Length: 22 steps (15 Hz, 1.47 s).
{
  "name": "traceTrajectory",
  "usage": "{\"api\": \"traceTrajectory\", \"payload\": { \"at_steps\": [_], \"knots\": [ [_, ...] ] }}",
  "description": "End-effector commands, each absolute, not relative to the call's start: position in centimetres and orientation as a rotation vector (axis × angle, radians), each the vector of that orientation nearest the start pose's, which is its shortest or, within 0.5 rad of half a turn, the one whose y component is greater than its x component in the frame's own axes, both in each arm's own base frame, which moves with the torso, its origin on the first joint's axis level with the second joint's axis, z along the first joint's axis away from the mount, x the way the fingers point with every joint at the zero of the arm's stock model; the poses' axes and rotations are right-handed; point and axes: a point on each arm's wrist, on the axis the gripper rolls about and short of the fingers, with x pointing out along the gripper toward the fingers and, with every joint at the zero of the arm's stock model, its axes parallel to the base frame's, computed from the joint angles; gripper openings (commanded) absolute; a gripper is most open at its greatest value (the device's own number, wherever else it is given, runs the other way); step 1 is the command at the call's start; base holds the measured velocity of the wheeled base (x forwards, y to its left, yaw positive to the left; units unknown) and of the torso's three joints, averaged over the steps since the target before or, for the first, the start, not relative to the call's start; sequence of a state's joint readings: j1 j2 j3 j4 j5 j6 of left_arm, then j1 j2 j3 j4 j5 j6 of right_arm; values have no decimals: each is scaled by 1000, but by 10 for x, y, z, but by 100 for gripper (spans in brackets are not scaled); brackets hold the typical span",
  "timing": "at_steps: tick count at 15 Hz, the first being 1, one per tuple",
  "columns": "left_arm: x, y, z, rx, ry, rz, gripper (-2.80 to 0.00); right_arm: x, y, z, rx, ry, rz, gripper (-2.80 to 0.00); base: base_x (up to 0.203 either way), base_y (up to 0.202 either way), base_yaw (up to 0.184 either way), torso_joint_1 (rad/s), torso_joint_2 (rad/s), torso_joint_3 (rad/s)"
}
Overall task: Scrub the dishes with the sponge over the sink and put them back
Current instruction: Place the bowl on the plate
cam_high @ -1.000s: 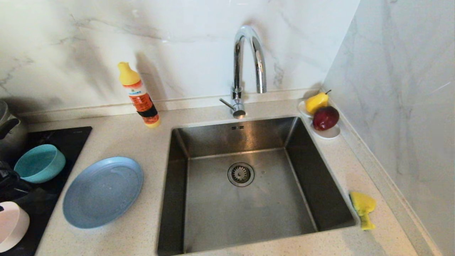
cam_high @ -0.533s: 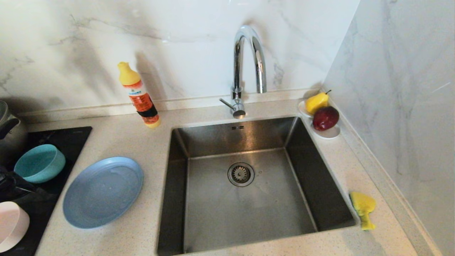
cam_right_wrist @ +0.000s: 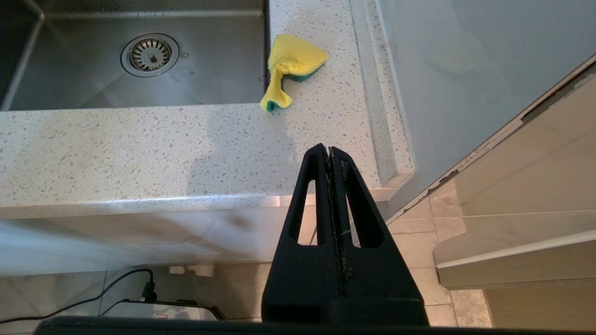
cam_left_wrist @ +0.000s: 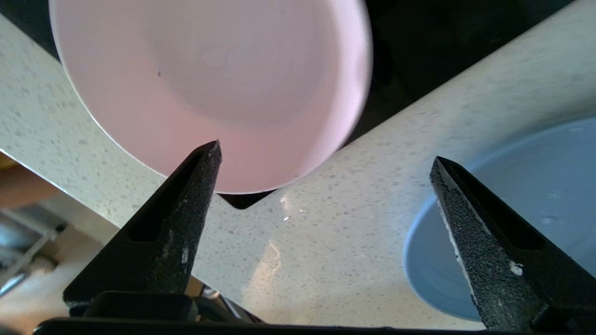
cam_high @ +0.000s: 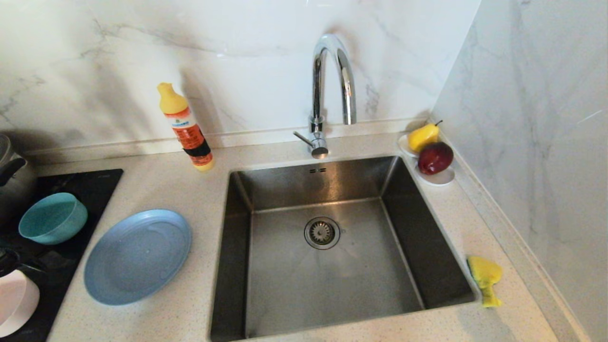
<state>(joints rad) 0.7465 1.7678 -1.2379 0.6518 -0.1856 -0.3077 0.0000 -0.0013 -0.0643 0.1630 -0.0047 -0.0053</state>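
- Left end effector (cam_left_wrist: 326,158): jaws spread wide, nothing between them. It hangs over the bench (cam_left_wrist: 298,242), between the pink bowl (cam_left_wrist: 209,88) and the blue plate (cam_left_wrist: 512,223), touching neither.
- Right end effector (cam_right_wrist: 331,151): jaws pressed together, empty, parked low off the bench's front edge, well short of the sponge (cam_right_wrist: 291,65).
- Dishes: pink bowl (cam_high: 16,304) partly on the black cooktop (cam_high: 71,190). Teal bowl (cam_high: 53,217) on the cooktop too. Blue plate (cam_high: 137,255) on the bench, left of the sink (cam_high: 332,247). Sink holds no dish.
- Sponge (cam_high: 484,278) crumpled on the bench at the sink's right rim.
- Judged step: left arm choosing a dish, no scrubbing begun.
- To do it well: straddle one rim only, one finger inside and one outside. Thin plastic may slide or tip, so close squarely and lift level before crossing to the sink.
- Right arm should pinch the sponge on its bulk, not the trailing corner.
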Motion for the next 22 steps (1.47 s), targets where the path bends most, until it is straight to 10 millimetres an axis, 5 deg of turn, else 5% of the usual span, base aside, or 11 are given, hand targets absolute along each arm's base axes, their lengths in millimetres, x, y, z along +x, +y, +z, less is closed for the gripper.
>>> {"api": "traceTrajectory", "payload": {
  "at_steps": [1,13,14,22],
  "knots": [
    [214,194,168,-823,1026,665,0,-29,0,76,-6,100,-4,-280,0,0,0,0,0,0],
    [223,202,137,-830,1051,668,0,-29,0,76,-6,100,-4,-280,0,0,0,0,0,0],
    [224,203,135,-829,1047,667,-280,-29,0,76,-6,100,-4,-280,0,0,0,0,0,0],
    [227,206,128,-834,1046,663,-280,-29,0,76,-6,100,-4,-280,0,0,0,0,0,0]
  ]
}}
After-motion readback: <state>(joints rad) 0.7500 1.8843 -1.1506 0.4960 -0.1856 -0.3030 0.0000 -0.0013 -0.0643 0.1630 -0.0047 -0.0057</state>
